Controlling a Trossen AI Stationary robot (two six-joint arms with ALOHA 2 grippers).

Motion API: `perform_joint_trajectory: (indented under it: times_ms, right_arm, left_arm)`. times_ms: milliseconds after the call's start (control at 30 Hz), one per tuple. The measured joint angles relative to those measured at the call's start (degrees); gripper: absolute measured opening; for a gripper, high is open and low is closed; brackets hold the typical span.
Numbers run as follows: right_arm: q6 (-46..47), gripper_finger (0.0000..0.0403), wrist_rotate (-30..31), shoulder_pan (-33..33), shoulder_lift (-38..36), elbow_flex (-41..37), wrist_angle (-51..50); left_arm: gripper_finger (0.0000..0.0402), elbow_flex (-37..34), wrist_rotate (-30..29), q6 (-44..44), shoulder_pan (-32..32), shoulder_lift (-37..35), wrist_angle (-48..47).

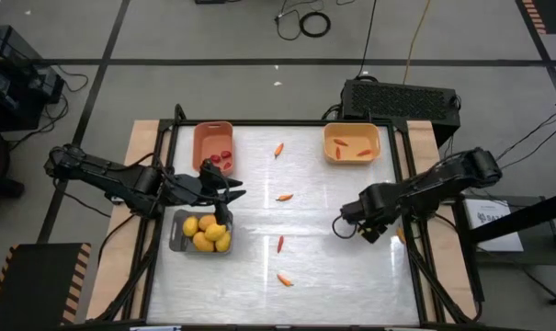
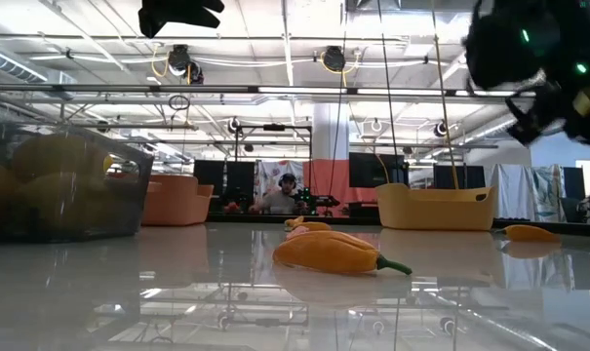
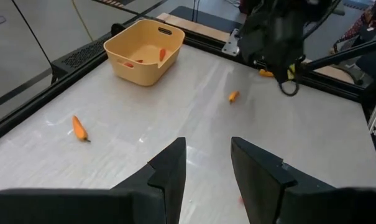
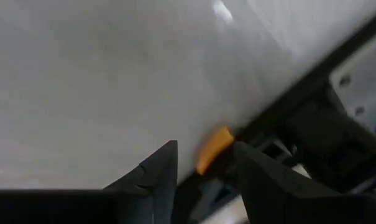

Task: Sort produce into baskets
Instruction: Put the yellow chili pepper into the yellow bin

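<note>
My left gripper [image 1: 230, 193] is open and empty, hovering just beyond the far edge of the grey basket [image 1: 178, 241], which holds several yellow fruits [image 1: 208, 233]. My right gripper [image 1: 353, 226] is open and empty above the table's right part; in its wrist view an orange pepper [image 4: 214, 148] lies ahead between its fingers, by the table's edge rail. The salmon basket [image 1: 200, 138] holds dark red pieces [image 1: 224, 157]. The yellow basket [image 1: 351, 158] holds orange peppers [image 1: 342, 142]. Loose peppers lie on the table [image 1: 285, 196] [image 1: 280, 244] [image 1: 285, 279] [image 1: 279, 149].
A dark frame rail [image 1: 402, 175] borders the table. A black box [image 1: 402, 99] stands beyond the far right corner. In the low view a pepper [image 2: 338, 252] lies close in front, and people sit in the room far behind.
</note>
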Motion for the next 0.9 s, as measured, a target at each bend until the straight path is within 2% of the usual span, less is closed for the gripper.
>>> perform_joint_trajectory:
  times_ms: [167,333,467,700,900]
  right_arm:
    - [-3.79,0.0182,-2.56,-0.31,1.35,-4.22,-0.70]
    - [-5.05,0.0221,-2.71,-0.37,3.08,-3.94,-0.82]
    - [-3.19,0.0236,-2.45,0.28,5.07,-3.88,-0.36]
    - [8.50,0.0233,-2.57,3.69,5.92,-3.88,2.49]
    - [22.58,0.0209,-2.43,11.54,5.92,-3.86,3.13]
  left_arm:
    - [0.0134,0.00,0.02,-0.16,0.04,0.00,0.65]
    - [0.0134,0.01,0.02,-0.22,0.04,0.02,0.97]
    - [0.0134,0.02,-0.04,-0.25,0.05,0.02,1.22]
    - [0.0134,0.02,-0.08,-1.09,0.04,0.02,1.56]
    - [0.0134,0.02,-0.11,-1.71,0.04,0.02,1.44]
